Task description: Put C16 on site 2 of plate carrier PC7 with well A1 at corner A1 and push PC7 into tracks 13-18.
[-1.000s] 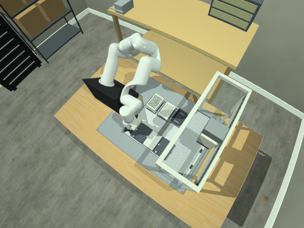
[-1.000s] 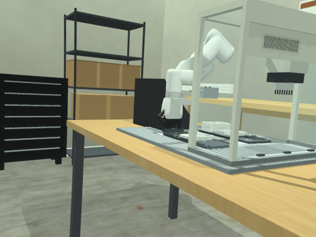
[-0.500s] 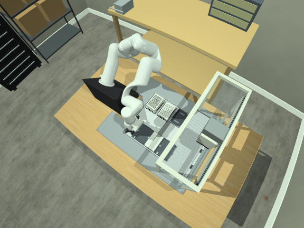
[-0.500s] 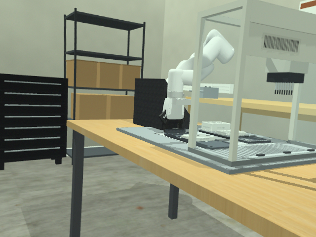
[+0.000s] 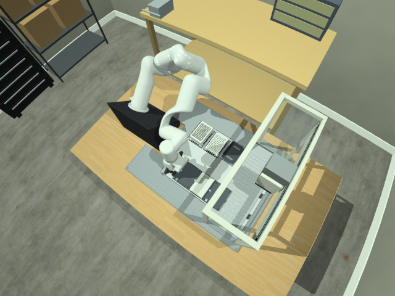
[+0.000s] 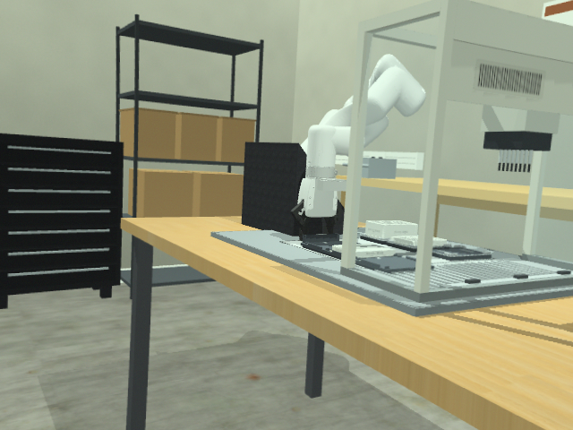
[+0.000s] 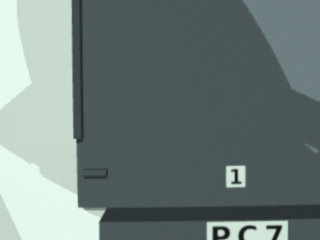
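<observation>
Brown boxes [image 6: 152, 133] sit on a black shelf rack [image 6: 136, 83] beside the black drawer cabinet [image 6: 60, 180].

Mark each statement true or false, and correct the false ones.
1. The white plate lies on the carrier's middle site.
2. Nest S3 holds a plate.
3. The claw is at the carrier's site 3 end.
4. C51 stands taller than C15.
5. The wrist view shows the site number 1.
1. The white plate lies on the middle site of the carrier. True.
2. Nest S3 holds a plate. False: it is empty.
3. The claw is at the carrier's site 3 end. False: it is at the handle end, by site 1.
4. C51 stands taller than C15. True.
5. The wrist view shows the site number 1. True.
</observation>
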{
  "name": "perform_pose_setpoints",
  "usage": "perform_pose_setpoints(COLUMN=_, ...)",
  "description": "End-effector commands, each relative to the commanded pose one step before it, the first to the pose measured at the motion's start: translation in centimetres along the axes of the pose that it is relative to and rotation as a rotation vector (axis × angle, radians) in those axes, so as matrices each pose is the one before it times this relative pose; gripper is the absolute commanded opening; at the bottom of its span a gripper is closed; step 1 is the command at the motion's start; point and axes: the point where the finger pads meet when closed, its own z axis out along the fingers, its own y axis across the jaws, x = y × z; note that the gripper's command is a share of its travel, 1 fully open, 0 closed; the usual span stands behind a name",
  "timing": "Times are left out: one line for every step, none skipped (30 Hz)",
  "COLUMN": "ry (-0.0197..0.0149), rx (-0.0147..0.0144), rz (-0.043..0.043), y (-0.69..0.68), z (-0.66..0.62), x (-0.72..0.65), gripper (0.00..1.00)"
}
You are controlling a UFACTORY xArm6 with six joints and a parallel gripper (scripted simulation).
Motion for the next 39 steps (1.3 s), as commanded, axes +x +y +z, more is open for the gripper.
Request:
perform_pose_setpoints(ry=0.00319, rx=-0.00168, rz=-0.00124, y=0.044, z=-0.136, x=0.571, gripper=0.82)
perform_pose_setpoints(ry=0.00001, rx=0.0, rz=0.0, y=0.0, z=0.0, x=0.1, gripper=0.82)
perform_pose_setpoints(ry=0.00001, rx=0.0, rz=0.0, y=0.0, z=0.0, x=0.1, gripper=0.82)
perform_pose_setpoints(ry=0.00001, rx=0.0, rz=0.0, y=0.0, z=0.0, x=0.1, gripper=0.82)
perform_pose_setpoints(ry=0.00001, rx=0.0, rz=0.0, y=0.0, z=0.0, x=0.1, gripper=0.82)
perform_pose_setpoints(ry=0.00001, rx=0.0, rz=0.0, y=0.0, z=0.0, x=0.1, gripper=0.82)
perform_pose_setpoints(ry=0.00001, rx=0.0, rz=0.0, y=0.0, z=0.0, x=0.1, gripper=0.82)
perform_pose_setpoints(ry=0.00001, rx=0.0, rz=0.0, y=0.0, z=0.0, x=0.1, gripper=0.82)
perform_pose_setpoints(ry=0.00001, rx=0.0, rz=0.0, y=0.0, z=0.0, x=0.1, gripper=0.82)
perform_pose_setpoints(ry=0.00001, rx=0.0, rz=0.0, y=0.0, z=0.0, x=0.1, gripper=0.82)
perform_pose_setpoints(ry=0.00001, rx=0.0, rz=0.0, y=0.0, z=0.0, x=0.1, gripper=0.82)
perform_pose_setpoints(ry=0.00001, rx=0.0, rz=0.0, y=0.0, z=0.0, x=0.1, gripper=0.82)
perform_pose_setpoints(ry=0.0, rx=0.0, rz=0.0, y=0.0, z=0.0, x=0.0, gripper=0.82)
perform_pose_setpoints(ry=0.0, rx=0.0, rz=0.0, y=0.0, z=0.0, x=0.0, gripper=0.82)
perform_pose_setpoints(ry=0.0, rx=0.0, rz=0.0, y=0.0, z=0.0, x=0.101, gripper=0.82)
perform_pose_setpoints(ry=0.00001, rx=0.0, rz=0.0, y=0.0, z=0.0, x=0.1, gripper=0.82)
perform_pose_setpoints(ry=0.00001, rx=0.0, rz=0.0, y=0.0, z=0.0, x=0.1, gripper=0.82)
perform_pose_setpoints(ry=0.00001, rx=0.0, rz=0.0, y=0.0, z=0.0, x=0.1, gripper=0.82)
perform_pose_setpoints(ry=0.00001, rx=0.0, rz=0.0, y=0.0, z=0.0, x=0.1, gripper=0.82)
perform_pose_setpoints(ry=0.00001, rx=0.0, rz=0.0, y=0.0, z=0.0, x=0.1, gripper=0.82)
perform_pose_setpoints(ry=0.00001, rx=0.0, rz=0.0, y=0.0, z=0.0, x=0.1, gripper=0.82)
perform_pose_setpoints(ry=0.00001, rx=0.0, rz=0.0, y=0.0, z=0.0, x=0.1, gripper=0.82)
perform_pose_setpoints(ry=0.00001, rx=0.0, rz=0.0, y=0.0, z=0.0, x=0.1, gripper=0.82)
perform_pose_setpoints(ry=0.00001, rx=0.0, rz=0.0, y=0.0, z=0.0, x=0.1, gripper=0.82)
perform_pose_setpoints(ry=0.00001, rx=0.0, rz=0.0, y=0.0, z=0.0, x=0.1, gripper=0.82)
perform_pose_setpoints(ry=0.00001, rx=0.0, rz=0.0, y=0.0, z=0.0, x=0.1, gripper=0.82)
perform_pose_setpoints(ry=0.00001, rx=0.0, rz=0.0, y=0.0, z=0.0, x=0.1, gripper=0.82)
perform_pose_setpoints(ry=0.00001, rx=0.0, rz=0.0, y=0.0, z=0.0, x=0.1, gripper=0.82)
perform_pose_setpoints(ry=0.00001, rx=0.0, rz=0.0, y=0.0, z=0.0, x=0.1, gripper=0.82)
perform_pose_setpoints(ry=0.0, rx=0.0, rz=0.0, y=0.0, z=0.0, x=0.0, gripper=0.82)
perform_pose_setpoints(ry=0.0, rx=0.0, rz=0.0, y=0.0, z=0.0, x=0.0, gripper=0.82)
perform_pose_setpoints(ry=0.0, rx=0.0, rz=0.0, y=0.0, z=0.0, x=0.101, gripper=0.82)
perform_pose_setpoints(ry=0.00001, rx=0.0, rz=0.0, y=0.0, z=0.0, x=0.1, gripper=0.82)
perform_pose_setpoints(ry=0.00001, rx=0.0, rz=0.0, y=0.0, z=0.0, x=0.1, gripper=0.82)
perform_pose_setpoints(ry=0.00001, rx=0.0, rz=0.0, y=0.0, z=0.0, x=0.1, gripper=0.82)
perform_pose_setpoints(ry=0.00001, rx=0.0, rz=0.0, y=0.0, z=0.0, x=0.1, gripper=0.82)
perform_pose_setpoints(ry=0.00001, rx=0.0, rz=0.0, y=0.0, z=0.0, x=0.1, gripper=0.82)
perform_pose_setpoints(ry=0.00001, rx=0.0, rz=0.0, y=0.0, z=0.0, x=0.1, gripper=0.82)
perform_pose_setpoints(ry=0.00001, rx=0.0, rz=0.0, y=0.0, z=0.0, x=0.1, gripper=0.82)
